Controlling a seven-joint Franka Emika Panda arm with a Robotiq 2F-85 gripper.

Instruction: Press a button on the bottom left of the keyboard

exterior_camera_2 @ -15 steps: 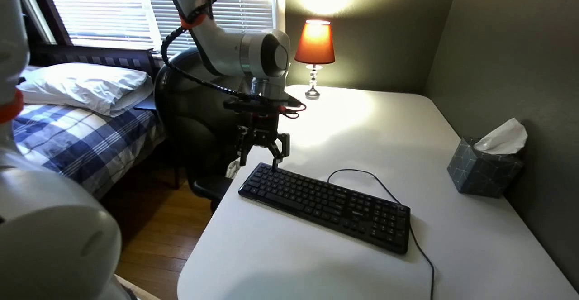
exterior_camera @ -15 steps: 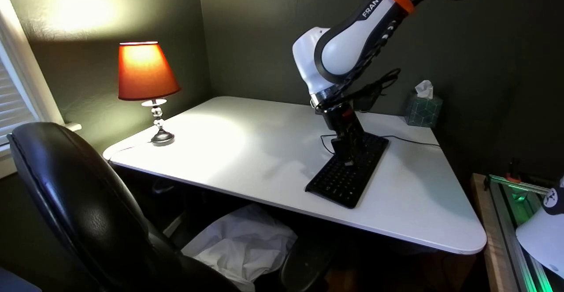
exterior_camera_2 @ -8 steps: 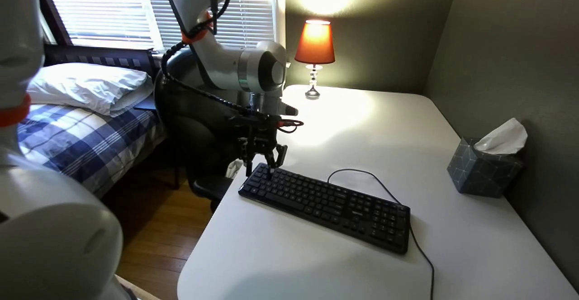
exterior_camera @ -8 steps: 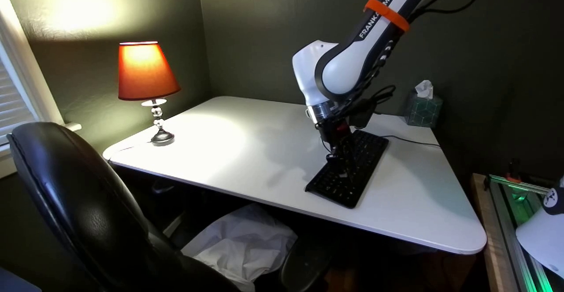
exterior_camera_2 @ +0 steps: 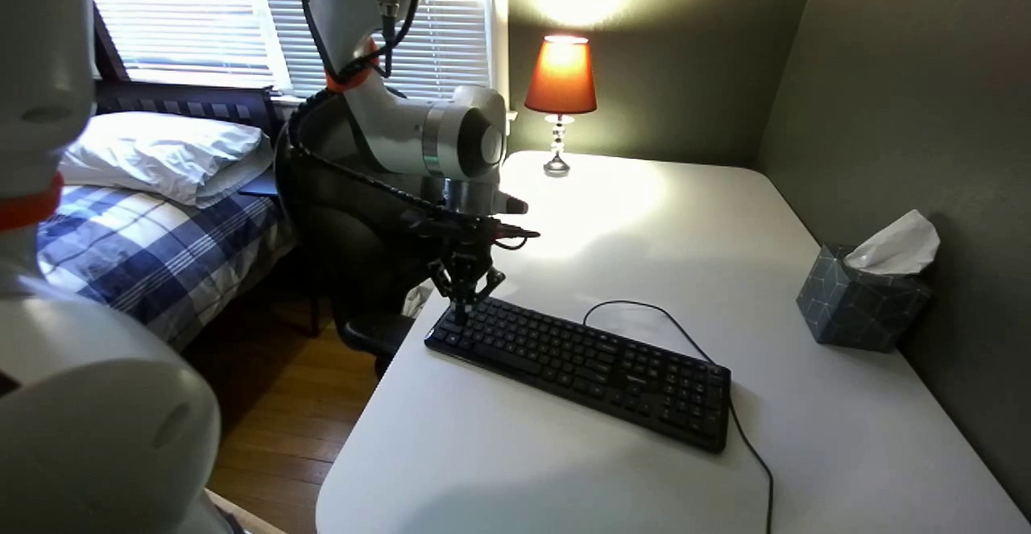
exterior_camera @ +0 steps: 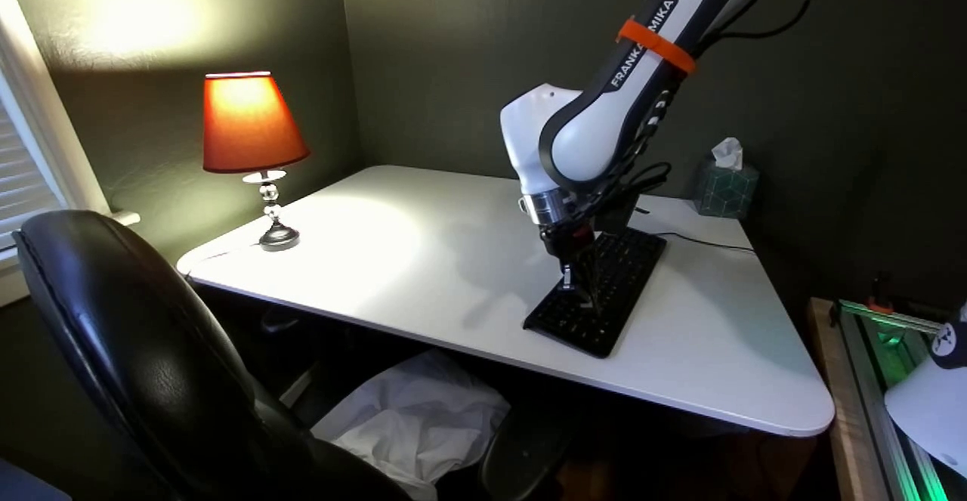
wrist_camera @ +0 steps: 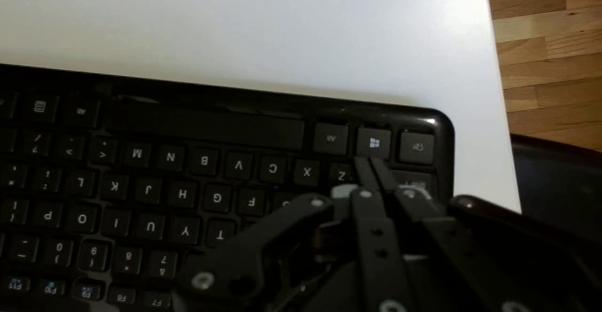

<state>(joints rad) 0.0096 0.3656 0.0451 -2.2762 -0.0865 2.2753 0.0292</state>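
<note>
The black keyboard (exterior_camera_2: 576,365) lies flat on the white table, seen in both exterior views and upside down in the wrist view. My gripper (wrist_camera: 369,158) is over its left end, pointing down. Its two slim fingers (wrist_camera: 386,175) stand side by side, shut with nothing between them. In the wrist view the tips overlap the inner edge of the Windows key (wrist_camera: 374,142), between the Z key (wrist_camera: 341,174) and the Shift key (wrist_camera: 414,182). Beside the Windows key are the Ctrl key (wrist_camera: 416,147) and the Alt key (wrist_camera: 330,138). Whether the tips touch a key, I cannot tell.
A tissue box (exterior_camera_2: 866,300) stands at the wall side of the table, and a lit lamp (exterior_camera_2: 561,79) at the far end. The keyboard's cable (exterior_camera_2: 765,469) trails over the table. A black chair (exterior_camera: 143,357) is by the table's edge, close to the keyboard's left end.
My gripper has come down and shifted toward the keyboard's left end. Its fingers have gone from wide apart to together. The keyboard has stayed in place.
</note>
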